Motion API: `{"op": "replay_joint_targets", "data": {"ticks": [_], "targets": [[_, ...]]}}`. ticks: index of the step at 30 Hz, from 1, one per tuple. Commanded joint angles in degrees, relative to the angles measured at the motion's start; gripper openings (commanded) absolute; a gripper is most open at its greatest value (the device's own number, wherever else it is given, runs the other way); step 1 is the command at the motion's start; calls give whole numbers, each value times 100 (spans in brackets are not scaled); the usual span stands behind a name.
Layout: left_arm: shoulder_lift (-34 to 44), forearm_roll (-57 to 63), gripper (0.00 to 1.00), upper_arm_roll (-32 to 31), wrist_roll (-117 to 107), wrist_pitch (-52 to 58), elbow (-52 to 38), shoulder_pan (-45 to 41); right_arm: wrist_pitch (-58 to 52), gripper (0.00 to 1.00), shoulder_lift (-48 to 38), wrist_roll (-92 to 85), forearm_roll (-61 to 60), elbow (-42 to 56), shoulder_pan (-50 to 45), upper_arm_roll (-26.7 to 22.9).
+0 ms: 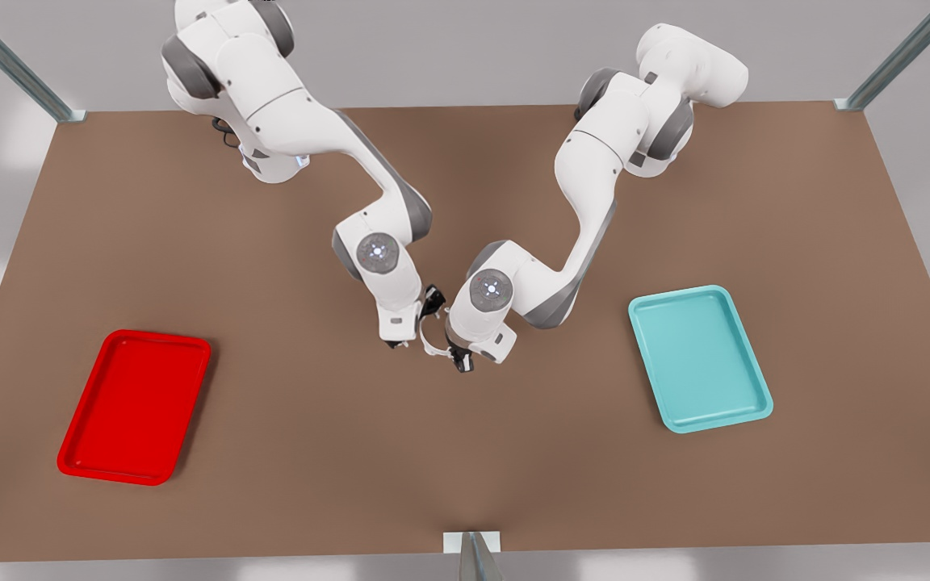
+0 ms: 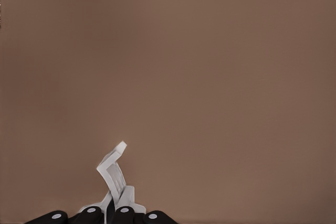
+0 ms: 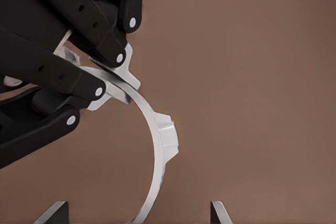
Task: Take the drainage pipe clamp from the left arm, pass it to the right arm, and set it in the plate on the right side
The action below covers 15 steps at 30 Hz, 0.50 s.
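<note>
The drainage pipe clamp (image 1: 430, 345), a thin white half-ring, hangs just above the table's middle. My left gripper (image 1: 459, 359), on the arm at the front view's right, is shut on one tabbed end of it. The left wrist view shows the clamp (image 2: 113, 174) rising from between that gripper's (image 2: 107, 216) black fingers. My right gripper (image 1: 412, 323), on the arm at the front view's left, is open beside it. In the right wrist view the clamp (image 3: 160, 140) curves from the left gripper (image 3: 110, 74) down between the right gripper's (image 3: 136, 214) spread fingertips, touching neither. The red plate (image 1: 136, 407) lies at the front view's left.
A teal tray (image 1: 699, 359) of the same shape lies at the front view's right. Both trays hold nothing. The two wrists stand close together over the brown table (image 1: 465, 468), with bare tabletop all around them.
</note>
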<state>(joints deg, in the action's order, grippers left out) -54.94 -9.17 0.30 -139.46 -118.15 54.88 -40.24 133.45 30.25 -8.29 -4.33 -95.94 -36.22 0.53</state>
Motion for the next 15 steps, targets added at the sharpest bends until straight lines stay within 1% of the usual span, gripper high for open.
{"op": "replay_joint_targets", "data": {"ticks": [1, 11, 12, 13, 14, 15], "targets": [[10, 12, 21, 6, -775, -6, -3, -19, 14, 100, 52, -77, 2, 41, 1, 0], [1, 12, 21, 32, -810, -15, -65, -63, 84, 100, 183, -94, -15, 58, -25, 0], [1, 12, 21, 32, -810, -15, -65, -63, 84, 95, 183, -94, -7, 58, -25, 0], [1, 12, 21, 32, -810, -15, -65, -63, 84, 80, 183, -94, -7, 58, -25, 0], [1, 12, 21, 41, -810, -15, -65, -63, 84, 56, 183, -94, -7, 58, -25, 0], [1, 12, 21, 41, -810, -15, -56, -63, 84, 39, 183, -94, -15, 58, -25, 0]]}}
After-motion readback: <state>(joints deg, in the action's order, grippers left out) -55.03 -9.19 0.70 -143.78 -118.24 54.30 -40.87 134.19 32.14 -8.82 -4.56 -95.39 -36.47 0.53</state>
